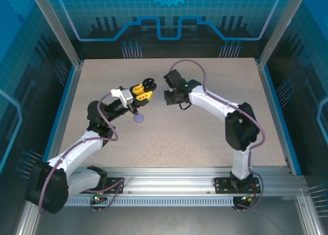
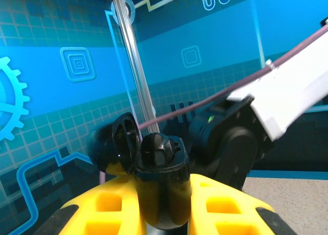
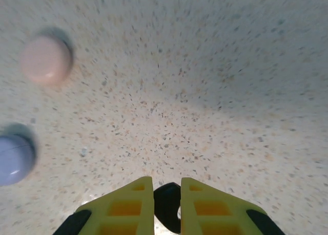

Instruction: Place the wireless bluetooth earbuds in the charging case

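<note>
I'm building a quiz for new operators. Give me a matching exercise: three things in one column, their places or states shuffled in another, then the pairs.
Things
1. black case
2. black earbud
3. lavender case

Places or states
A. lying on the table
B. pinched between the right fingers
C. held between the left fingers, lid open

Pairs: 1-C, 2-B, 3-A

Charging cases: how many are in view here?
3. The black case, lid open, is gripped by the left gripper. The pink case and the lavender case lie on the table at the left of the right wrist view. More may be hidden under the arms.
</note>
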### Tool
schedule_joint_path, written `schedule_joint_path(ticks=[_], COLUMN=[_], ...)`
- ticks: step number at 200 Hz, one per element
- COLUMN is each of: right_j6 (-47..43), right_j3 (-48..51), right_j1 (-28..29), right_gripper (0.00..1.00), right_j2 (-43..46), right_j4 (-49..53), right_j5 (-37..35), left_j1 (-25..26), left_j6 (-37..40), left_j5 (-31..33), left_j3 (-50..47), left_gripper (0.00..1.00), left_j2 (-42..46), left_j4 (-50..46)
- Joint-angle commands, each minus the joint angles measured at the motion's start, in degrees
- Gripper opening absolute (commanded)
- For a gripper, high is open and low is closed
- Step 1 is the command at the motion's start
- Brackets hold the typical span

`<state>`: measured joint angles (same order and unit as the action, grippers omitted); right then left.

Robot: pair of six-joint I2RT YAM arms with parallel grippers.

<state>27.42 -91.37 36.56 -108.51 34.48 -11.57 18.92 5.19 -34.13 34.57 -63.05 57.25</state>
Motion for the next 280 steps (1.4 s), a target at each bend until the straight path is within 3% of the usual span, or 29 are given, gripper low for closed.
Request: schedule_joint_path(ticks=[1,71,136,211,280], right_j6=[0.40,-0.11,-0.10,-0.81,-0.73], right_j3=[1.29,-0.19,0.91,-0.99,5.68], right_j1=[-1.21,-0.45,4.74,12.36,15.56], right_gripper=[0.14,0.14,0.14,0.15,0.15], right_j2=[6.94,21.99,30.45,29.23,29.50], right_j4=[-1.73,-3.17,-9.68,-14.36,-23.06], right_j5=[0.33,0.50,0.03,0.39,-0.67], left_j1=[-0.20,-0.20,0.15,0.73,0.77], left_j6=[2.35,3.12,1.67,0.79,0.82], left_j5=[-0.50,-0.83,-0.46,-0.19,-0.23], left_j3=[0.61,-0.97,-1.76,-1.30,-0.82], left_gripper=[0.00,0.00,0.00,0.00,0.00], left_j2=[1.89,1.01,-2.25,-4.47,-4.49], left_j4=[0.52,1.09,3.38,4.84,4.69])
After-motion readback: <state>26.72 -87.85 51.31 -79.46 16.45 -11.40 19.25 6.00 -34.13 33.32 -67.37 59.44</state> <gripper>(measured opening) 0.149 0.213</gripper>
